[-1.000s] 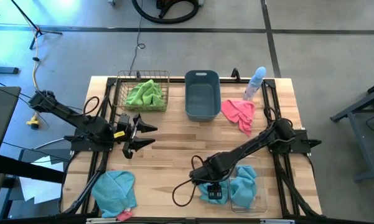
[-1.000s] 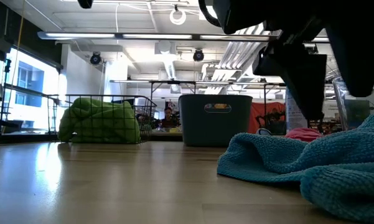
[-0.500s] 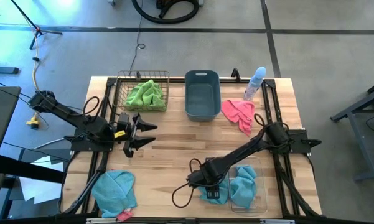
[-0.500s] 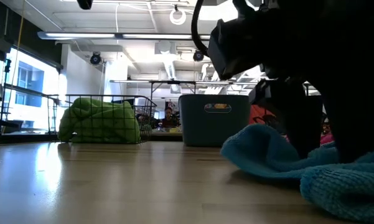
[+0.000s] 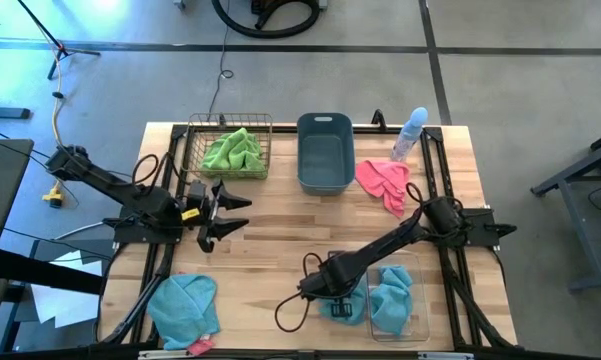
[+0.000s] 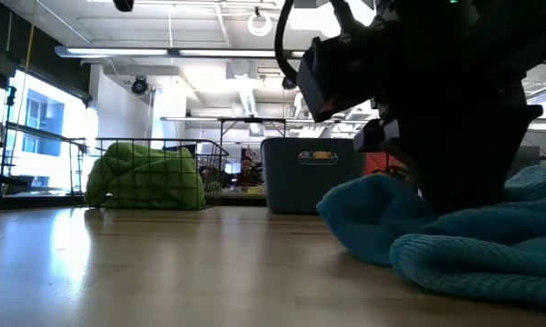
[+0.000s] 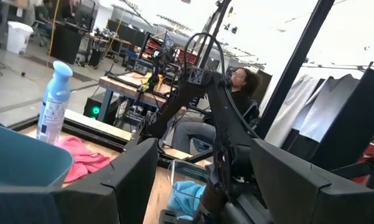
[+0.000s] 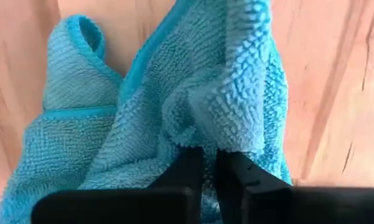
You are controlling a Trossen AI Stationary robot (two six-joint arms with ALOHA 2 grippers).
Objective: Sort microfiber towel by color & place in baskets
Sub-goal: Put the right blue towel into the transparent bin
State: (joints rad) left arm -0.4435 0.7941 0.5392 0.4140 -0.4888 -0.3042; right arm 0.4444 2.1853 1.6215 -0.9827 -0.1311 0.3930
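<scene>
Right gripper (image 5: 342, 303): low at the table's front edge, right of centre; I see its fingers (image 8: 193, 163) pinched together on a raised fold of the light blue towel (image 8: 174, 106), so the cloth is clamped.

Light blue towel: spread on the wood, beside the clear bin (image 5: 412, 318); most of its bulk lies on the bin's side of the gripper.

Key relation: the bin sits just beside the gripper, toward the table's right edge. I judge the coming move to be a short lift and carry that way. My right arm is plainly the nearer one.

Left gripper (image 5: 227, 216): fingers spread wide, holding nothing, waiting above the left half of the table, near the copper wire basket (image 5: 195, 132).

Sorted so far: a lime green towel (image 5: 232, 150) lies in the wire basket; the grey-blue tub (image 5: 325, 125) at the back edge looks empty.

Left to sort: a pink towel (image 5: 382, 183) on the wood right of the tub, beside the spray bottle (image 5: 410, 133); a second light blue towel (image 5: 185, 304) at the front-left corner, with a bit of pink showing under it.

Risk, as I judge it: the pinch holds one fold only, so the rest may drag.
</scene>
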